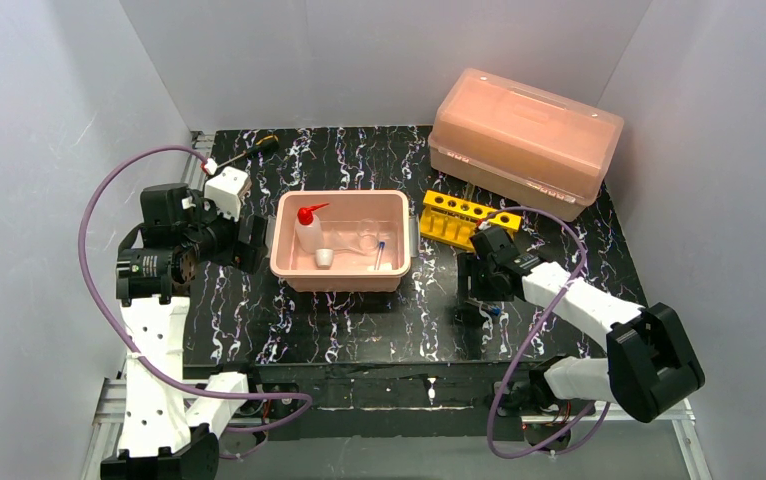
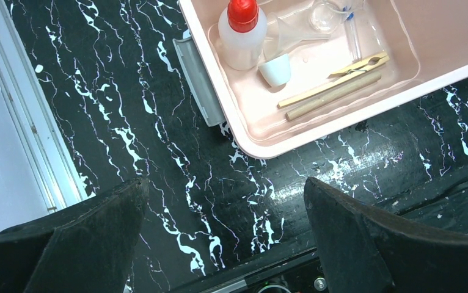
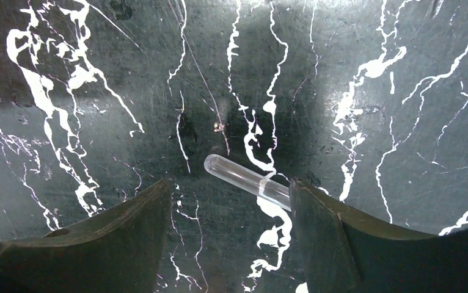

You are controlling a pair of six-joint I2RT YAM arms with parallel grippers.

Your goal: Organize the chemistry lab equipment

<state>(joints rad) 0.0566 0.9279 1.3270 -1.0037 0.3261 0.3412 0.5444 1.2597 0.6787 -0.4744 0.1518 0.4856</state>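
A pink tray (image 1: 339, 195) in mid-table holds a white squeeze bottle with a red nozzle (image 1: 307, 228), a tiny white cup (image 1: 324, 257) and a blue-capped tube (image 1: 381, 255). The left wrist view shows the bottle (image 2: 242, 33), cup (image 2: 276, 68), wooden clamps (image 2: 335, 85) and a glass beaker (image 2: 326, 15) inside the tray (image 2: 341, 122). My left gripper (image 2: 225, 201) hangs open left of the tray (image 1: 249, 240). My right gripper (image 1: 479, 290) is open low over a clear tube (image 3: 247, 180) lying on the table, whose far end runs behind the right finger (image 3: 317, 232). The yellow rack (image 1: 464, 218) stands just behind.
A big translucent pink lidded box (image 1: 524, 140) sits at the back right, behind the rack. A grey handle (image 2: 198, 82) sticks out from the tray's side. The black marbled table (image 1: 259, 320) ends at a metal rail near the arm bases; white walls close in on both sides.
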